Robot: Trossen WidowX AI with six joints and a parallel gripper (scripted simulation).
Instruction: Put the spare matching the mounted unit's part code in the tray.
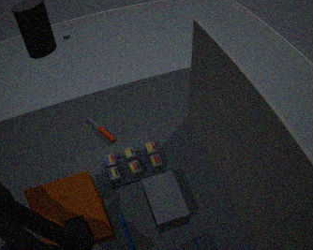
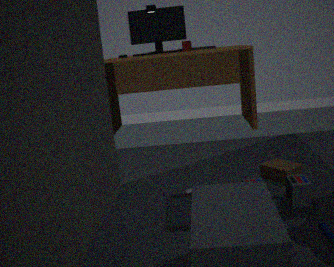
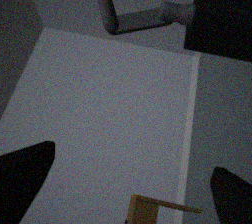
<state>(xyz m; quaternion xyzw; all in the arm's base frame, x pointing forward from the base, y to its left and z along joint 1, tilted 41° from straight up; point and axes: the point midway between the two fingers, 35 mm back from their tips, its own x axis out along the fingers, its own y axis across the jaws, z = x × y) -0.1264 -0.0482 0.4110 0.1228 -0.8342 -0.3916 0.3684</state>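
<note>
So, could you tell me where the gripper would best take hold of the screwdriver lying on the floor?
Probably at the orange handle, the thicker end, coming straight down from above. The screwdriver lies flat on a diagonal with free floor on both sides, so the open jaws should turn to straddle the handle across its long line. The thin shaft gives less to grip.
</note>
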